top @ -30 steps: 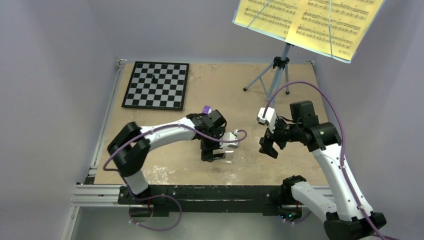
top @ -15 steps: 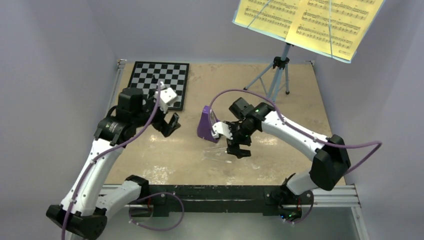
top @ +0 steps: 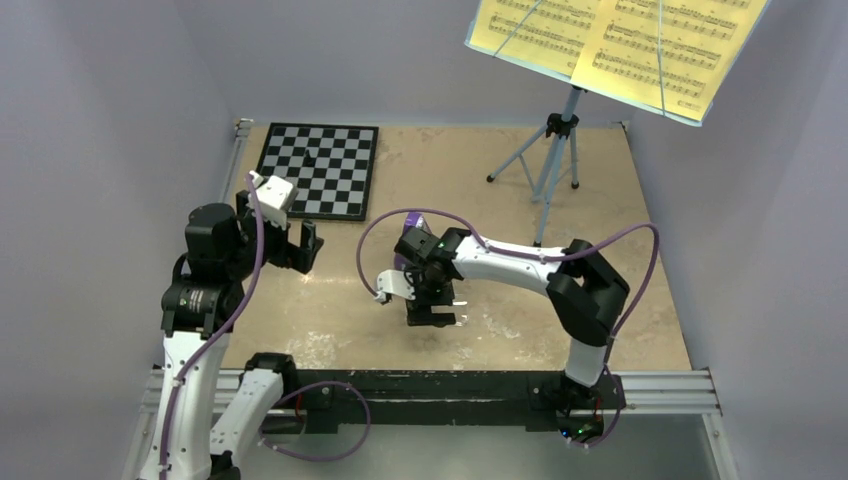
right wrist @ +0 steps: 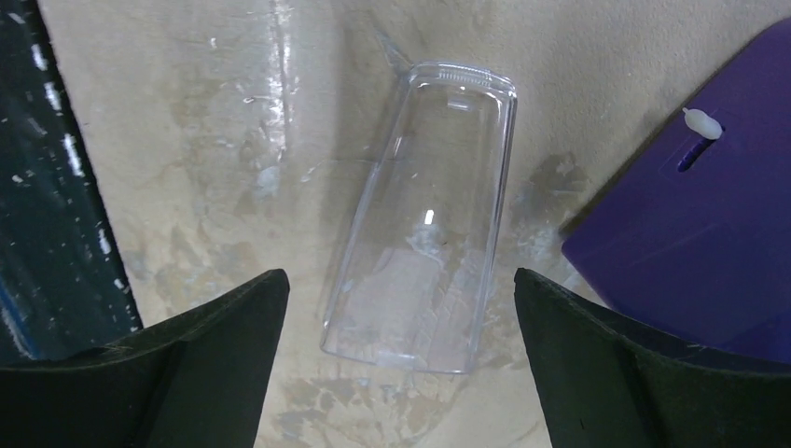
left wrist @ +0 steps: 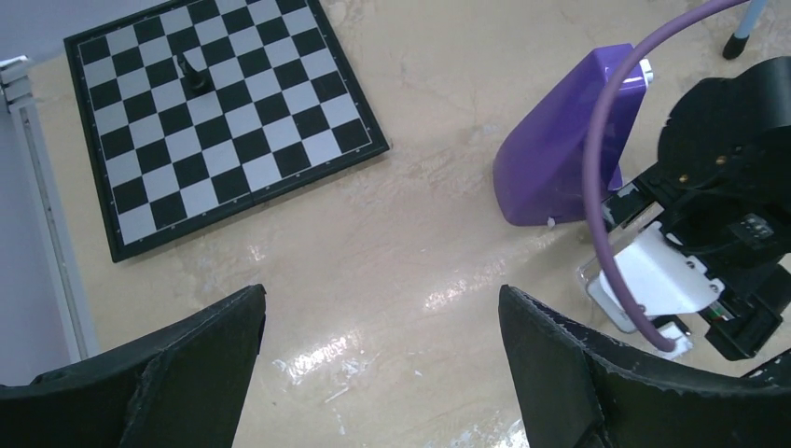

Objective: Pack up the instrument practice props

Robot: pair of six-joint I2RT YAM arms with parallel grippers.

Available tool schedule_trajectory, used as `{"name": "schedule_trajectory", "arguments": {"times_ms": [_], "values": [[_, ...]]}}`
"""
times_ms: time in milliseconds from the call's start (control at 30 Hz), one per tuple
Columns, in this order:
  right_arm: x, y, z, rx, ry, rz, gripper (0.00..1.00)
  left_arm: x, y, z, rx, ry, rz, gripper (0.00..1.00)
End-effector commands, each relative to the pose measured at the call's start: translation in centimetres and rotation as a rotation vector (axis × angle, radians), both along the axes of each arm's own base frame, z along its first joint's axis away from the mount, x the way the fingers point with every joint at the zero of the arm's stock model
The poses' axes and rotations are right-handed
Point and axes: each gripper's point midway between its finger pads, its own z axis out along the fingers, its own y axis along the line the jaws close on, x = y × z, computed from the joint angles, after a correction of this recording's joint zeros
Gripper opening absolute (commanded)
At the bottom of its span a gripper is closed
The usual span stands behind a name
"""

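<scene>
Plainly, nothing is packed yet. The purple metronome (left wrist: 560,159) stands upright near the middle of the table (top: 600,300), and a clear plastic cover (right wrist: 420,224) lies flat just beside it, on the side toward the near edge. By its tapered outline I judge this to be the metronome's own front cover, though it is apart from the body.

The right gripper (right wrist: 399,275) hangs directly over that cover, jaws spread wide and holding nothing. One finger sits on each side of the cover's long sides, which suits a pinch across the narrow width. Since the cover is thin and lies flush on the table, the fingertips would probably have to come right down to the surface to catch its edges.

The left gripper (left wrist: 380,291) is also released and empty. It is pulled back toward the left edge, beside the near edge of the checkerboard (top: 318,170), which keeps the middle of the table free for the other arm and gives its camera a look at the metronome.

Toward the far right corner the light blue music stand (top: 560,140) is set up on its tripod, with the yellow sheet of music (top: 610,45) spread on its tilted tray, high above the table and well apart from both grippers.
</scene>
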Motion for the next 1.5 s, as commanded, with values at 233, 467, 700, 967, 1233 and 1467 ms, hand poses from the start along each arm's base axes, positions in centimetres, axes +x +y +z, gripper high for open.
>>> {"name": "schedule_trajectory", "arguments": {"times_ms": [233,467,700,967,1233,1467], "values": [[1.6,1.5,-2.1,-0.072,-0.064,-0.001,0.87,0.1,0.5,1.3,-0.008,-0.033,0.036,1.00],[0.7,1.1,-4.3,-0.132,-0.063,0.035,0.80,0.1,0.4,1.7,0.000,-0.040,0.025,1.00],[0.5,0.6,-4.9,-0.172,-0.093,0.040,0.64,-0.1,0.4,1.5,-0.004,-0.042,0.024,1.00],[0.4,1.4,0.8,-0.039,-0.124,0.022,0.36,0.6,-0.4,0.8,-0.034,-0.028,-0.005,1.00],[-1.1,-0.4,15.1,0.404,-0.017,-0.122,0.00,2.1,-1.5,1.2,-0.033,-0.047,-0.089,1.00],[5.4,-3.6,24.8,0.847,-0.072,-0.380,0.00,1.8,-5.3,1.9,-0.072,-0.066,-0.350,0.98]]}}
